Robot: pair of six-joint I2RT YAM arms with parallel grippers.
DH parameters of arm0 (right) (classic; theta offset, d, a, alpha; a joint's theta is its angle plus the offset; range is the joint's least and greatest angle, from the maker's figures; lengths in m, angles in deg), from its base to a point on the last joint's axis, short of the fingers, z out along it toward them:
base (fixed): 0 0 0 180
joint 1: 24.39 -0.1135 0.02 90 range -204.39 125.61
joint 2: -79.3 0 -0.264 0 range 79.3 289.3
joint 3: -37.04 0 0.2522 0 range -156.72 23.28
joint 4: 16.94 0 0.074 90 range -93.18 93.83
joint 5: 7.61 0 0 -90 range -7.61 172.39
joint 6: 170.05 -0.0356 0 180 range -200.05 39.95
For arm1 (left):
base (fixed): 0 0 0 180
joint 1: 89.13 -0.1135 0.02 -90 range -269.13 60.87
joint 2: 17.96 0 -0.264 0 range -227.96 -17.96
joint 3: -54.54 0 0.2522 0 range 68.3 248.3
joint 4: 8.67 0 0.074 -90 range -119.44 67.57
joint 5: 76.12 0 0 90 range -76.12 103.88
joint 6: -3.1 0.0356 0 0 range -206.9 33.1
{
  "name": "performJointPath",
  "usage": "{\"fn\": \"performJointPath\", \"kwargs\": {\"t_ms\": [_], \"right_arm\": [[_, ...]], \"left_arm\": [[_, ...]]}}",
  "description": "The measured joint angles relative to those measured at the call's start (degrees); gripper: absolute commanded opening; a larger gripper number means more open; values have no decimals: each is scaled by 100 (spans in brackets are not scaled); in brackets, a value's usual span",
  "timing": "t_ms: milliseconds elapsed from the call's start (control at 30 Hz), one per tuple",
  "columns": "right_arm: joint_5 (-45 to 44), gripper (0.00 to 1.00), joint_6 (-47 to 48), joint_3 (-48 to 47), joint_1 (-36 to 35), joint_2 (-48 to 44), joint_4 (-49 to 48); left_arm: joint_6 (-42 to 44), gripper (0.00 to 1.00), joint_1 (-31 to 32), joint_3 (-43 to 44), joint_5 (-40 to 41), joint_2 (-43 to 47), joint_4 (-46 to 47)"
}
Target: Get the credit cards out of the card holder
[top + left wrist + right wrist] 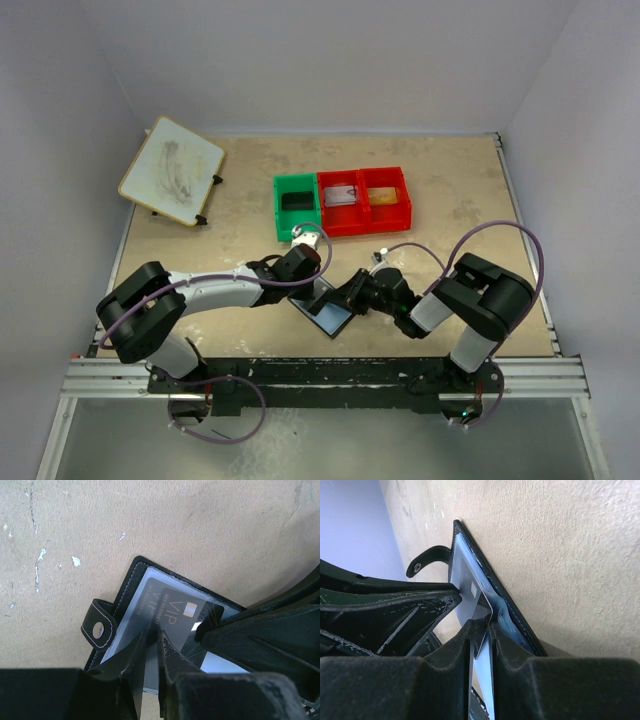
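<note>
Top view: the card holder lies open on the tabletop between my two arms. The left gripper works it from the left and the right gripper from the right. The green bin and red bin sit well behind. Left wrist: the left jaws are nearly together, tips planted on the holder's pale inner face near the snap tab. I cannot tell if they nip the clear sleeve or only press down. Either way I judge they anchor the holder so it doesn't drag. A dark credit card marked VIP sits skewed, partly out of its pocket, and a second card shows under the sleeve. Right wrist: the right jaws are pinching that skewed card's edge, thin card between the fingers. That looks like the pulling side, with the slide-out not yet finished.
</note>
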Motion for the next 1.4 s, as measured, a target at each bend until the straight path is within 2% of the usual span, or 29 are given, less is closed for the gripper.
{"fn": "performJointPath", "kwargs": {"t_ms": [333,733,933,1233,1400], "right_arm": [[-35,21,-55,-42,-105,168,-236],[-184,0,-195,22,-203,186,-315],[-179,1,-280,258,-203,-101,-304],[-166,18,-448,389,-203,-116,-356],[-164,19,-551,339,-203,186,-673]], "left_arm": [[2,10,0,2,-2,0,-4],[26,9,0,74,24,-26,-136],[24,8,0,74,39,-26,-133],[26,8,0,74,37,-33,-129],[26,8,0,74,37,-33,-129]]}}
